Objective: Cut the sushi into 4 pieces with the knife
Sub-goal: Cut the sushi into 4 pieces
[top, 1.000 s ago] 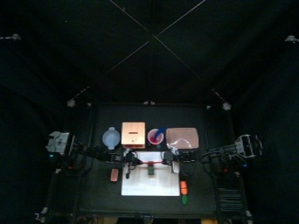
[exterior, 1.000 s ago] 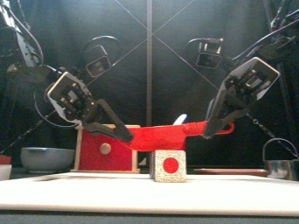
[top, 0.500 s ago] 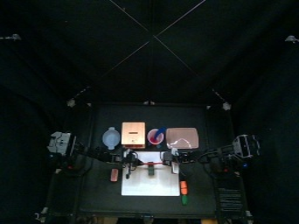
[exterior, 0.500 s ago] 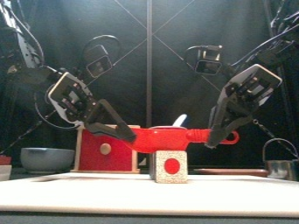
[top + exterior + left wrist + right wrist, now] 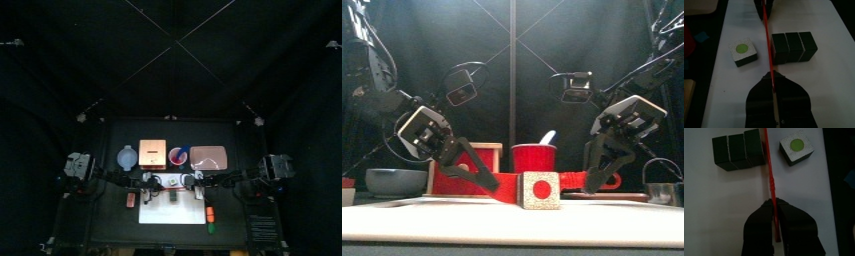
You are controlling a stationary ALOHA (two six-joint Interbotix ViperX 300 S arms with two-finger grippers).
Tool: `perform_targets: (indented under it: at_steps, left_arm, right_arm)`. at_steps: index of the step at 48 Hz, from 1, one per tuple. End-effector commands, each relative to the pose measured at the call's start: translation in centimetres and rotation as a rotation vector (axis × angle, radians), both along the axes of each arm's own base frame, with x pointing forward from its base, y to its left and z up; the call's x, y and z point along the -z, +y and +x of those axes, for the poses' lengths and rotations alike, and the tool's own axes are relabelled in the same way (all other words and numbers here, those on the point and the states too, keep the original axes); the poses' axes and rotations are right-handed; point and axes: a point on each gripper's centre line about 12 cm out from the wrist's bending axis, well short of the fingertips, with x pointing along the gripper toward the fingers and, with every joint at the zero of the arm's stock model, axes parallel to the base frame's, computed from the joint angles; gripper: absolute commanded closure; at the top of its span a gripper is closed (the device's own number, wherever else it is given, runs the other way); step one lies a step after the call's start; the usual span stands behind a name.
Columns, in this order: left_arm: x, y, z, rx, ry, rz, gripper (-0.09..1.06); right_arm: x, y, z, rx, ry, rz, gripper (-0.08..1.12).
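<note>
1. Blade's down: thin red toy knife [image 5: 767, 40], pinched by left gripper [image 5: 771, 79] and right gripper [image 5: 773, 204], has dropped to the white cutting board [image 5: 831, 80].
2. Mid-board, one dark green sushi block [image 5: 742, 53] sits split from the three-block chunk [image 5: 794, 47]. Two cuts left, I reckon.

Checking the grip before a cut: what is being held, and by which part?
The red knife, by its two ends: the left gripper is shut on one end, the right gripper on the other.
</note>
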Motion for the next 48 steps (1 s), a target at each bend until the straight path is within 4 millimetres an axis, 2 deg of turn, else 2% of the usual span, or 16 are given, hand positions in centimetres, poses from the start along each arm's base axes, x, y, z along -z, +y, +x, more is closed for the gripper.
perform_targets:
  at_steps: [1,8,12,20,26,34,41,48]
  left_arm:
    - [-0.8,0.9,0.7,-0.02,-0.026,0.004,0.77]
    - [-1.7,2.3,0.7,-0.047,-0.047,0.013,0.77]
    - [-2.2,2.7,0.7,-0.042,-0.058,0.02,0.77]
    - [-3.6,2.5,0.6,-0.022,-0.095,0.029,0.77]
    - [-4.9,2.1,0.6,-0.009,-0.129,0.03,0.77]
    - [-6.4,-0.2,0.4,0.056,-0.171,0.025,0.77]
    - [-6.7,-1.9,0.2,0.101,-0.178,0.018,0.77]
    - [-6.1,-2.2,0.3,0.107,-0.164,0.013,0.77]
  right_arm:
    - [-1.8,-1.3,1.2,0.042,-0.064,0.002,1.02]
    - [-2.5,-2.9,1.0,0.085,-0.078,-0.005,1.02]
    - [-2.8,-3.2,0.9,0.089,-0.084,-0.009,1.02]
    - [-4.0,-3.0,0.7,0.084,-0.109,-0.01,1.02]
    - [-5.1,-1.9,0.5,0.054,-0.135,-0.006,1.02]
    - [-6.5,-0.4,0.1,0.013,-0.178,0.002,1.02]
    - [-6.3,0.5,-0.2,-0.01,-0.176,0.009,1.02]
    - [-5.7,0.5,-0.2,-0.003,-0.161,0.018,1.02]
